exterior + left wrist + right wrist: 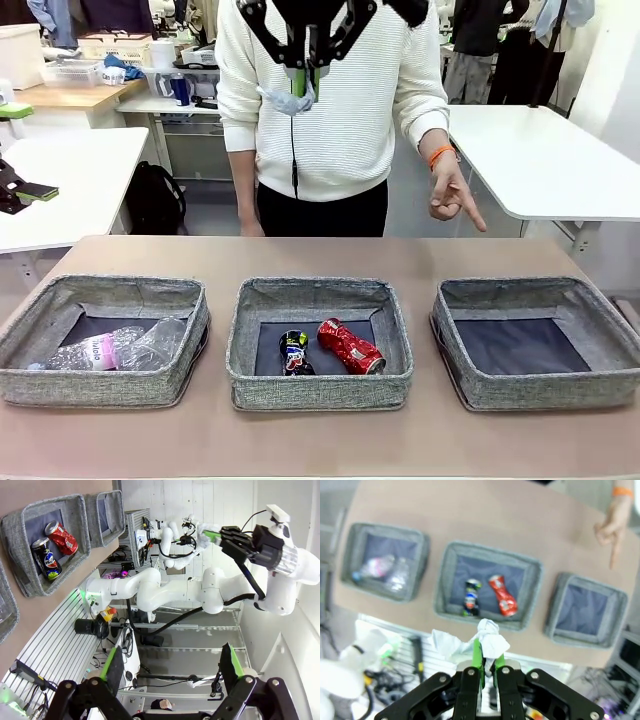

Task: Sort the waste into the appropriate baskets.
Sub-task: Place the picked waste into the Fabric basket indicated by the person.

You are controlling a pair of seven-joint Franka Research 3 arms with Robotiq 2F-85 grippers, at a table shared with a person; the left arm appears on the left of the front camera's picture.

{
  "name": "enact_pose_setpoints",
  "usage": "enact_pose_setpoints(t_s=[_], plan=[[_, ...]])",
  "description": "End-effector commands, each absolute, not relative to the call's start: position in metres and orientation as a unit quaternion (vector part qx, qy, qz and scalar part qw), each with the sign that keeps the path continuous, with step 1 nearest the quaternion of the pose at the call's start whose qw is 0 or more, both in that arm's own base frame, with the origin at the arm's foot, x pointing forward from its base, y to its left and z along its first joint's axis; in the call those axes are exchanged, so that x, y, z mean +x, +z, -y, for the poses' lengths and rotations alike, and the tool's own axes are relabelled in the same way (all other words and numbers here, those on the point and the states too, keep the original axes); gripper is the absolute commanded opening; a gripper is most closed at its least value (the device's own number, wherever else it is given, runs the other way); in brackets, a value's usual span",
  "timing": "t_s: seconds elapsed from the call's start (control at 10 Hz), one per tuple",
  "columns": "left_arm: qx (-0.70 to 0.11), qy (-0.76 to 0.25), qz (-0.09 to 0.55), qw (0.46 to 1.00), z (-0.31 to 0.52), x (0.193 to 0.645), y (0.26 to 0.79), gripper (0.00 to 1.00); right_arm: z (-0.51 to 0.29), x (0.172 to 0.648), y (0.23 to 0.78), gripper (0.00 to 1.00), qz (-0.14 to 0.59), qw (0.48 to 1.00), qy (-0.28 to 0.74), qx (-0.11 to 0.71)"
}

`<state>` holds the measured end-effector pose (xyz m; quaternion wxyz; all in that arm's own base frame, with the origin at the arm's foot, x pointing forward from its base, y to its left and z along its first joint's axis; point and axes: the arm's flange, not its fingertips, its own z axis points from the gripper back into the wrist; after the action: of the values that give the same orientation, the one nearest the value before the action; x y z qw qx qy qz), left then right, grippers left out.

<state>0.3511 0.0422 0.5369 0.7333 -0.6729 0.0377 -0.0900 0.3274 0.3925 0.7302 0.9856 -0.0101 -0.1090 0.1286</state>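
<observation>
The waste is sorted left to right as bottle (pixel 95 352) in the left basket (pixel 103 392), cans (pixel 350 345) in the middle basket (pixel 318 390), right basket (pixel 535 385) bare; the paper ball (pixel 489 635), clamped high in the right gripper (pixel 488 666) jaws, could drift into the wrong basket if released there; left gripper (pixel 171 666) jaws apart.

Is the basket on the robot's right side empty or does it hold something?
Empty. The right basket shows only its bare dark base in the front view, and the right wrist view agrees.

Grey woven baskets (pixel 320 385), dark grey bases. Red can (pixel 351 346), dark can (pixel 294 352), pink-labelled clear bottle (pixel 85 353). White paper ball (pixel 489 636) between green pads (pixel 477 656). Person's orange wristband (pixel 440 153), white striped sweater (pixel 335 95).
</observation>
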Motion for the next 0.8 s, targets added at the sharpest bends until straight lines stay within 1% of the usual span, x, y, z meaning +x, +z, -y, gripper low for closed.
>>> enact_pose_setpoints(t_s=[0.0,0.1,0.2,0.4,0.5,0.6,0.7], plan=[[-0.671,-0.102,-0.036,0.734,-0.044,0.349,0.536,1.00,-0.324,0.313,0.691,0.09,0.104,0.985,0.120,-0.061],[-0.671,-0.102,-0.036,0.734,-0.044,0.349,0.536,1.00,-0.288,0.311,0.667,0.09,0.103,0.986,0.103,-0.076],[-0.671,-0.102,-0.036,0.734,-0.044,0.349,0.536,1.00,-0.256,0.309,0.638,0.09,0.117,0.982,0.077,-0.123],[-0.671,-0.102,-0.036,0.734,-0.044,0.349,0.536,1.00,-0.207,0.303,0.582,0.09,0.099,0.977,0.106,-0.153],[-0.671,-0.102,-0.036,0.734,-0.044,0.349,0.536,1.00,-0.187,0.303,0.559,0.09,0.092,0.977,0.116,-0.153],[-0.671,-0.102,-0.036,0.734,-0.044,0.349,0.536,1.00,-0.171,0.304,0.540,0.09,0.098,0.980,0.126,-0.120],[-0.671,-0.102,-0.036,0.734,-0.044,0.349,0.536,1.00,-0.156,0.307,0.518,0.09,0.096,0.981,0.128,-0.109]])
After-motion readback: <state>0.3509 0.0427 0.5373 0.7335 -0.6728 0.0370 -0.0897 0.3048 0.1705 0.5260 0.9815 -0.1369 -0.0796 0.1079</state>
